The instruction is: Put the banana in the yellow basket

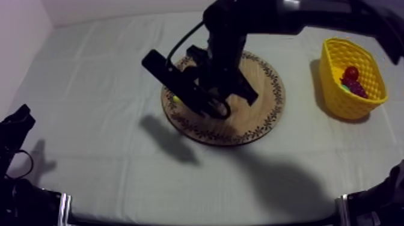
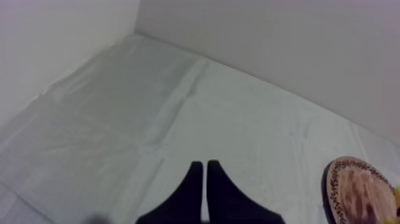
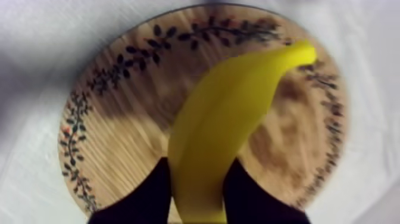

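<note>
The round wooden board (image 1: 260,90) with its leaf-patterned rim lies in the middle of the table. My right arm reaches down over it from the upper right, and my right gripper (image 1: 211,107) is low over the board's left half. In the right wrist view the yellow banana (image 3: 229,113) stretches across the board (image 3: 119,137), with my right gripper (image 3: 197,179) shut on its near end, one black finger (image 3: 149,199) on each side. A bit of yellow (image 1: 175,98) peeks out beside the arm. The yellow basket (image 1: 348,105) stands at the far right. My left gripper (image 1: 17,120) rests low left, fingers together (image 2: 205,165).
Inside the basket lie a small red fruit (image 1: 351,73) and dark grapes (image 1: 359,89). The arm throws a dark shadow on the cloth in front of the board. In the left wrist view the board's rim (image 2: 333,184) is off to the right of the gripper, with bare cloth ahead.
</note>
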